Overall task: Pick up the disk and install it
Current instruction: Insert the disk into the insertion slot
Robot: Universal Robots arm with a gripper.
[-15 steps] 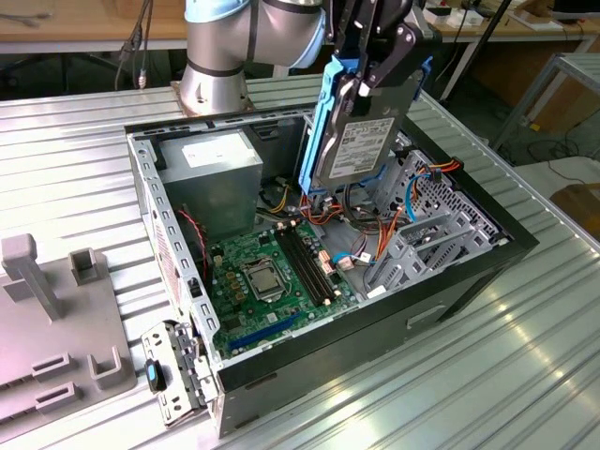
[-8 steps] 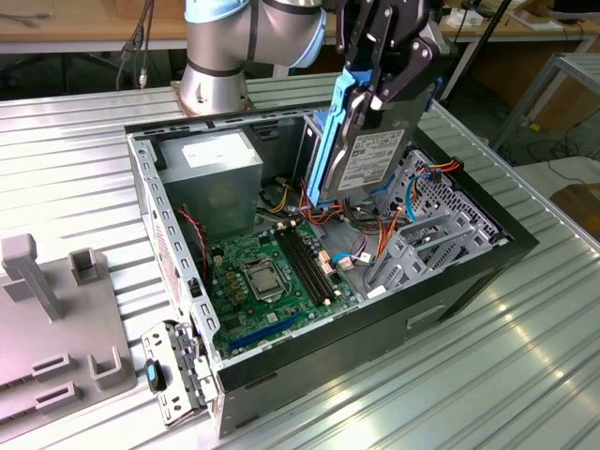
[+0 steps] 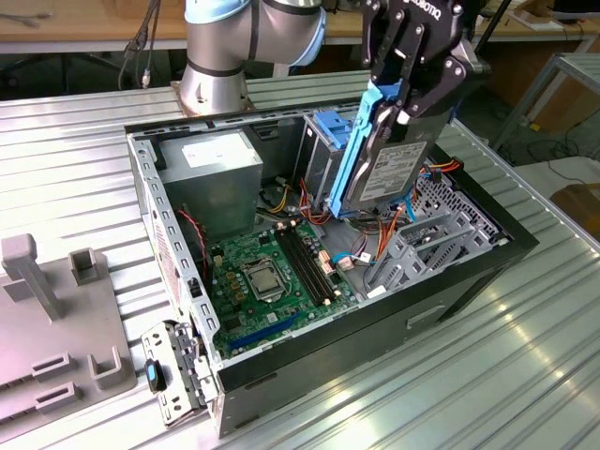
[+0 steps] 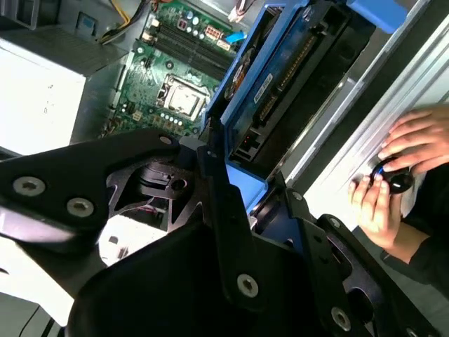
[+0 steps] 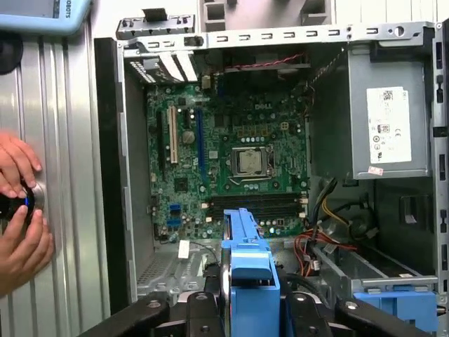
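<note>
Black two-finger claw [image 3: 401,94]: clamped on top end of flat grey metal disk in bright blue plastic carrier [image 3: 386,173]. Disk hangs on edge, tilted, over grey metal drive cage [image 3: 436,234] inside open black computer case [image 3: 309,361] lying mid-bench [image 3: 487,375]. Judged: pick-up done, seating outstanding. Carrier looks intact; white label face visible.

Ribbed metal tabletop [image 3: 487,375], wooden bench [image 3: 84,23] behind
</note>
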